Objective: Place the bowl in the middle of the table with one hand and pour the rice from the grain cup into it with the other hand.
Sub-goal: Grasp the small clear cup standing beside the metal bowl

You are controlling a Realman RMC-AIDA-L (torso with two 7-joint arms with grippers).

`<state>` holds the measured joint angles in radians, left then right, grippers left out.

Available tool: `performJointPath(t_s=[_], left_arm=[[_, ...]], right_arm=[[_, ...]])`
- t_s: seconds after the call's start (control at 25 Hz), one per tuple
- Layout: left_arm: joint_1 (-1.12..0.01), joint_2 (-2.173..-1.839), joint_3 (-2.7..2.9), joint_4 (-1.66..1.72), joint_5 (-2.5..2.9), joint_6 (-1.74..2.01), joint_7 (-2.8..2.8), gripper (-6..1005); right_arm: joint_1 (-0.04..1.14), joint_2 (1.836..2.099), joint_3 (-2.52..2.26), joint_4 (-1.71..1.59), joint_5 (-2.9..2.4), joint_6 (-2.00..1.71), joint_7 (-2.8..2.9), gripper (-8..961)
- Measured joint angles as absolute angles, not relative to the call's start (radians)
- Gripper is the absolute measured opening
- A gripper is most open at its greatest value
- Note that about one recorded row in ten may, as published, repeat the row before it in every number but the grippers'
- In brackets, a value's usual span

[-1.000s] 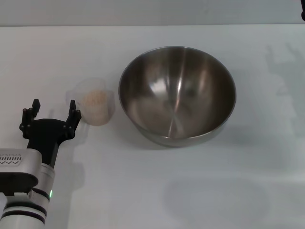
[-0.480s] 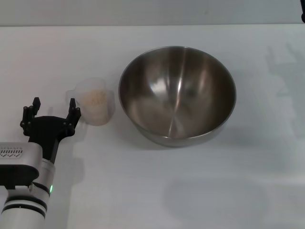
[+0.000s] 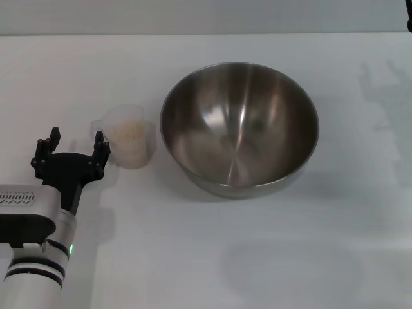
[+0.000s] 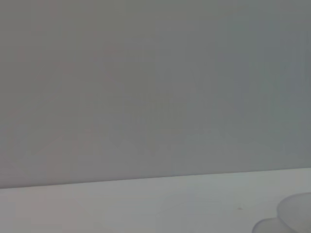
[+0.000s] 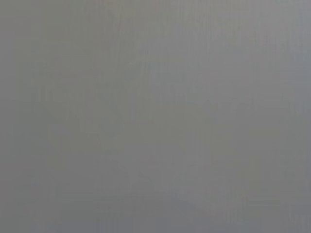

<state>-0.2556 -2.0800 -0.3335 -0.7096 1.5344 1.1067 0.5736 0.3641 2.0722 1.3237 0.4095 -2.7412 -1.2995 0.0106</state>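
Observation:
The steel bowl [image 3: 239, 127] sits upright near the middle of the white table [image 3: 212, 257]. Left of it stands the clear grain cup [image 3: 128, 137] with pale rice [image 3: 129, 131] inside. My left gripper [image 3: 76, 149] is open, low at the front left, with its right finger just short of the cup's near-left side and nothing between the fingers. In the left wrist view only the cup's rim [image 4: 295, 212] shows at the frame's edge, with the table [image 4: 146, 206] beneath. The right gripper is out of view; just a dark bit of that arm [image 3: 409, 24] shows at the far right edge.
A grey wall runs behind the table's far edge [image 3: 206, 33]. Bare tabletop lies right of and in front of the bowl.
My left gripper has shifted slightly right and forward toward the cup. Bowl and cup have stayed in place.

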Motion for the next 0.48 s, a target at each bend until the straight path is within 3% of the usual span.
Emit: performJointPath(t_s=[0.48], left_arm=[[-0.280, -2.080, -0.344, -0.679, 1.534, 1.093, 0.525, 752]], right_arm=[[0.361, 2.072, 1.324, 0.412, -2.741, -1.299, 0.011, 516]])
